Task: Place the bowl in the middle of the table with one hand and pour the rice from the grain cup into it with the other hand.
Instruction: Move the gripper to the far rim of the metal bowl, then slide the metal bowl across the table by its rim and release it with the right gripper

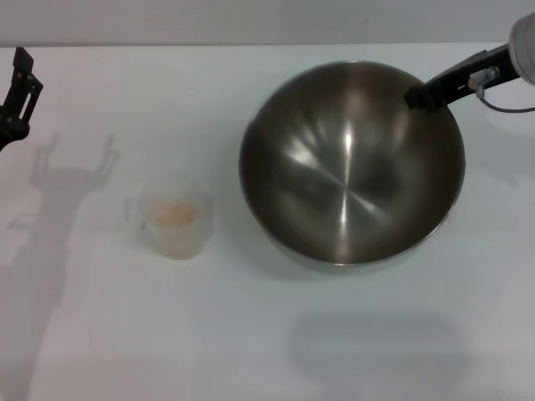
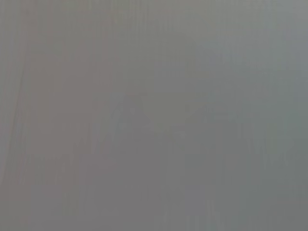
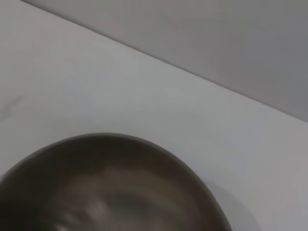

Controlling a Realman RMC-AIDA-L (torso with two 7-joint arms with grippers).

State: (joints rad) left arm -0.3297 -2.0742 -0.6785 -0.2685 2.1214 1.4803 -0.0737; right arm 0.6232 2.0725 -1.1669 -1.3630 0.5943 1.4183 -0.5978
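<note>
The large steel bowl is right of the table's middle in the head view, and its shadow falls on the white table close against it, so it is still at the surface. My right gripper is shut on its far right rim. The right wrist view shows the bowl's inside close up. The small clear grain cup stands left of the bowl with pale rice in it. My left gripper is open and empty at the far left edge, well away from the cup.
The table's far edge meets a grey wall. The left gripper's shadow falls between it and the cup. The left wrist view shows only plain grey.
</note>
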